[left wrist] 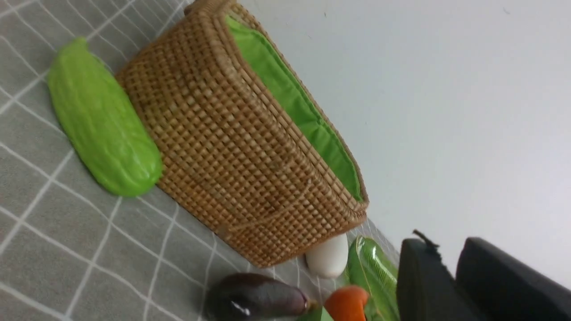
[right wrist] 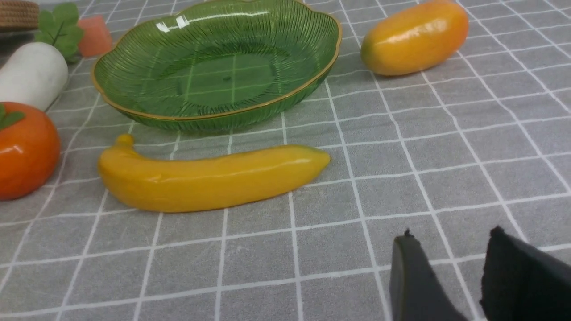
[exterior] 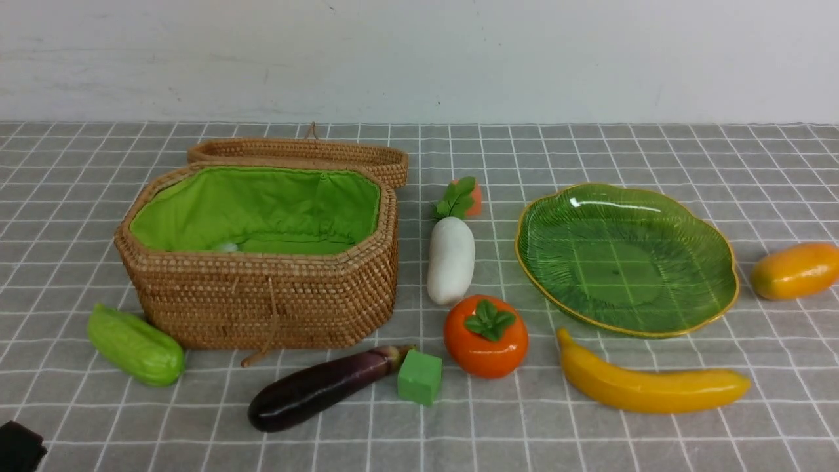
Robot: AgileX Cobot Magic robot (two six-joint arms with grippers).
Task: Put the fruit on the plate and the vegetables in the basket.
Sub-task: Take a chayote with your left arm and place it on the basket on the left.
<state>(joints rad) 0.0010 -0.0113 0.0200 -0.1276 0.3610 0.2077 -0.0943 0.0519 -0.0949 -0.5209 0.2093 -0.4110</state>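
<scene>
three fruits (exterior: 486, 335), three vegetables (exterior: 451, 259), one plate (exterior: 626, 259), one basket (exterior: 262, 301); left fingers (left wrist: 424, 281) nearly closed, empty; right fingers (right wrist: 415, 281) apart, empty.

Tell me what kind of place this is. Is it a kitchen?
Probably a robot practice table, not a kitchen: toy food like the banana lies on a gray checked cloth before a bare white wall, and the left gripper pokes into view.

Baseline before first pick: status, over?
Left gripper nearly closed, right gripper open, both empty. Plate bare; radish, gourd, eggplant outside basket. Green cube at eggplant stem end.
</scene>
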